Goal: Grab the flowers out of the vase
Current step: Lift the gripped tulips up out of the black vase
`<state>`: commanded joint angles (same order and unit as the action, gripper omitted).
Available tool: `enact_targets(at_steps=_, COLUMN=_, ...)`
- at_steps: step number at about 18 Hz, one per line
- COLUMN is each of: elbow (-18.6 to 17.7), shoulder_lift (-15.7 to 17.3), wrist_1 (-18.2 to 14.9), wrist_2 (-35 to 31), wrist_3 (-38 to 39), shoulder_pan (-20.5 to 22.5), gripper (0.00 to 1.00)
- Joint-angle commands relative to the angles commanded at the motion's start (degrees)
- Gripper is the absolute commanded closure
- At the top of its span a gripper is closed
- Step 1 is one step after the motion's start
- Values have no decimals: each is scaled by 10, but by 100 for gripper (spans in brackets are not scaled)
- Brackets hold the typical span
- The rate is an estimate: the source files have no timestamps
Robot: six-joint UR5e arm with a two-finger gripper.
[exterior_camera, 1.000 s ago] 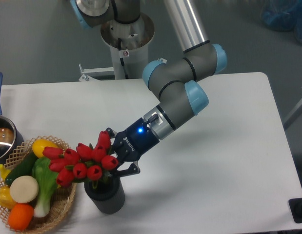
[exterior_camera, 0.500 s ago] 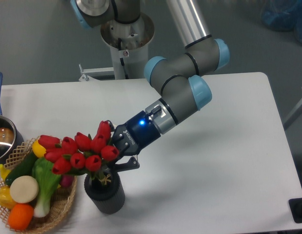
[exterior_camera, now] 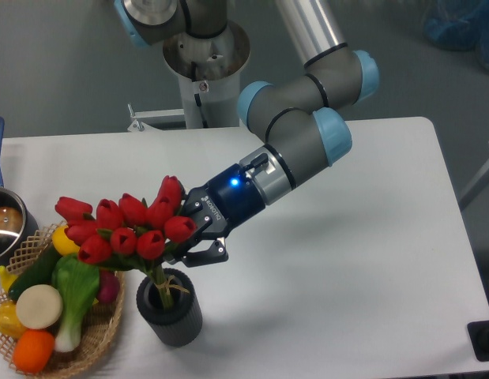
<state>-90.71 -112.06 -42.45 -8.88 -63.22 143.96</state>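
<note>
One arm: a grey UR5e arm (exterior_camera: pixel 307 134) with light blue joint caps reaches down from the upper middle toward the lower left, over the worktop (exterior_camera: pixel 362 260).
Tool: the tool (exterior_camera: pixel 183 237) is a dark two-finger unit with a lit blue dot on its body; its black fingers (exterior_camera: pixel 201 254) are clenched on the flowers just under the red heads, with the buds hiding part of the grip.
Flowers: the flowers (exterior_camera: pixel 126 229) are a bunch of red tulip buds spreading to the left of the tool, above the basket's right edge and above the vase; the bunch leans, heads to the left.
Stems: thin green stems (exterior_camera: pixel 159 283) run down from the buds, and their lower ends sit inside the mouth of the vase, where a pale tie shows.
Vase: the vase (exterior_camera: pixel 171 314) is a dark grey ribbed cylinder standing upright on the worktop near the front edge, just right of the basket.
Basket: a round wicker basket (exterior_camera: pixel 94 347) at the lower left holds toy vegetables, among them a yellow piece, a green one, a white disc and an orange one.
Pot: a metal pot (exterior_camera: pixel 5 225) with a blue handle sits at the left edge, behind the basket.
Worktop: white, with rounded corners.
</note>
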Motion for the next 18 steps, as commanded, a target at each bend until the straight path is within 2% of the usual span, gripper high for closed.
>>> enact_targets(at_steps=13, elbow=1, shoulder_lift=49, wrist_1=-1, wrist_2=-3, wrist_3=118, shoulder_pan=18, gripper=64)
enact_targets(at_steps=18, elbow=-4, shoulder_lift=76, wrist_1=-4, wrist_2=-11, wrist_3=144, shoulder_pan=56, gripper=64)
